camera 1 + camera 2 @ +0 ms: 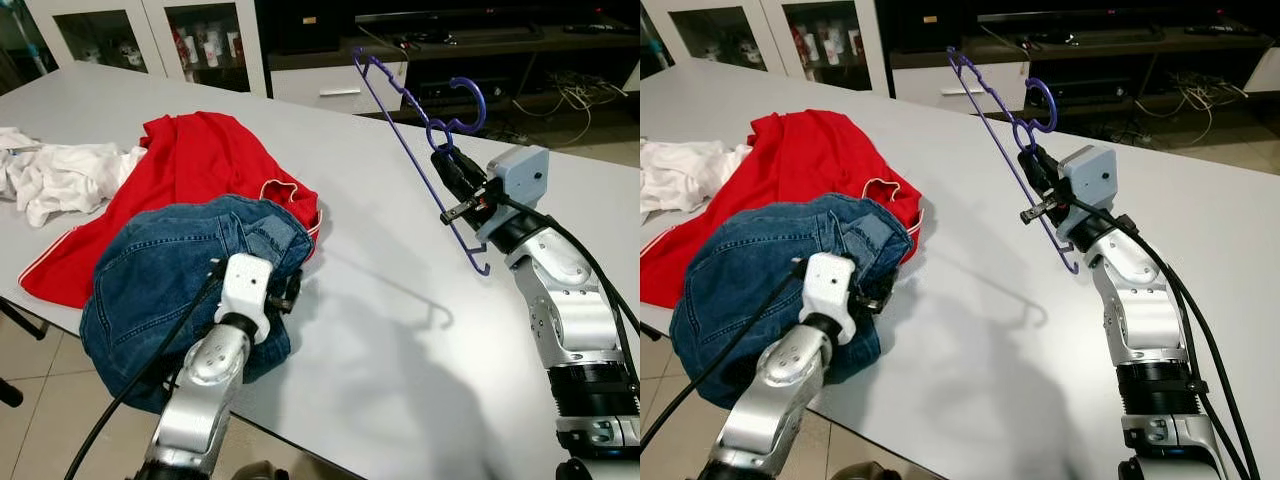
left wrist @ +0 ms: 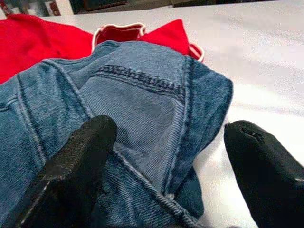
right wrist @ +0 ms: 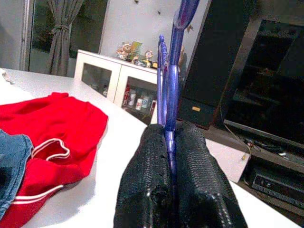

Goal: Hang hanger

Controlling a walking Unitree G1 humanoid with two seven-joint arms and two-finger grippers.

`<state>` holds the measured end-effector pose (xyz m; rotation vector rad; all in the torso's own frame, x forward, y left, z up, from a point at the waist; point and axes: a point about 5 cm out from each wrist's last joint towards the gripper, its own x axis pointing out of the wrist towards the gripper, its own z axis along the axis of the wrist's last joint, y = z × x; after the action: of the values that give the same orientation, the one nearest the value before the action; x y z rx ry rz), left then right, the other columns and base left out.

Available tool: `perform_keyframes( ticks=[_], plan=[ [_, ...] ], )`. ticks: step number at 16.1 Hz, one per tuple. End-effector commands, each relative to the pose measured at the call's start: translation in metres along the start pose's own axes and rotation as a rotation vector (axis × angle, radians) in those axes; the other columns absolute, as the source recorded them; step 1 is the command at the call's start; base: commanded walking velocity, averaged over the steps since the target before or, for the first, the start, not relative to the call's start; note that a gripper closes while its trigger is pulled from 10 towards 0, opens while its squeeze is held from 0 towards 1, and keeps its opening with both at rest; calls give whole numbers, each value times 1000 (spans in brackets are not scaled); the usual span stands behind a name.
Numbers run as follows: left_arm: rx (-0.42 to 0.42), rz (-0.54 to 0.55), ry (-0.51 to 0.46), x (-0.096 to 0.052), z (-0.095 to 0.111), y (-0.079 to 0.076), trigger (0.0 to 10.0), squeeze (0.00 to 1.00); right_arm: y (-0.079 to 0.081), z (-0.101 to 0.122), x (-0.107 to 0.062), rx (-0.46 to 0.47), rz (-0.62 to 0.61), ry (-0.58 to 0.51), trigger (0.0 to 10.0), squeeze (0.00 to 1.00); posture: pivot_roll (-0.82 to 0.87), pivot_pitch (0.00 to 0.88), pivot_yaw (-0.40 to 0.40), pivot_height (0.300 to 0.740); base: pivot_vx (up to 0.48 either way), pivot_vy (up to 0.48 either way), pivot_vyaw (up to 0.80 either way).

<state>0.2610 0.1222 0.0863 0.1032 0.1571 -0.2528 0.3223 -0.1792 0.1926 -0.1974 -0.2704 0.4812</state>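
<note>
A purple plastic hanger (image 1: 410,130) is held up in the air above the white table (image 1: 400,330), hook end up and to the right. My right gripper (image 1: 448,170) is shut on it near the neck; the right wrist view has the hanger (image 3: 169,85) pinched between both black fingers (image 3: 147,180). Blue jeans (image 1: 190,270) lie bunched at the table's near left edge, partly on a red shirt (image 1: 190,170). My left gripper (image 2: 166,156) is open just over the jeans (image 2: 137,99), its fingers (image 2: 80,156) on either side of a fold.
White clothing (image 1: 55,175) lies at the far left of the table. Behind the table stand a white glass-door cabinet (image 1: 150,35) and a dark TV stand (image 1: 480,50) with cables. The right half of the table is bare.
</note>
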Motion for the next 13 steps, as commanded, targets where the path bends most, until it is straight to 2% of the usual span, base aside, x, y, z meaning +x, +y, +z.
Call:
perform_keyframes(
  ticks=[1,2,5,7,13],
  plan=[
    [-15,12,-46,-2,8,2,10000,0,0,5,3,-23,6,-18,10000,0,-26,0,36,740,0,0,0],
    [-32,12,-61,-4,10,2,10000,0,0,5,3,-22,8,-18,10000,0,-24,0,35,740,0,0,0],
    [-31,-22,27,-9,-1,-4,10000,0,1,4,3,-18,10,-16,10000,0,-22,0,36,740,0,0,0],
    [-29,-13,45,-10,-2,-4,10000,0,1,4,2,-17,10,-13,10000,0,-22,0,36,740,0,0,0],
    [-29,12,208,-5,-19,-2,10000,0,2,3,1,-14,6,-11,10000,0,-29,0,37,740,0,0,0]
  ],
)
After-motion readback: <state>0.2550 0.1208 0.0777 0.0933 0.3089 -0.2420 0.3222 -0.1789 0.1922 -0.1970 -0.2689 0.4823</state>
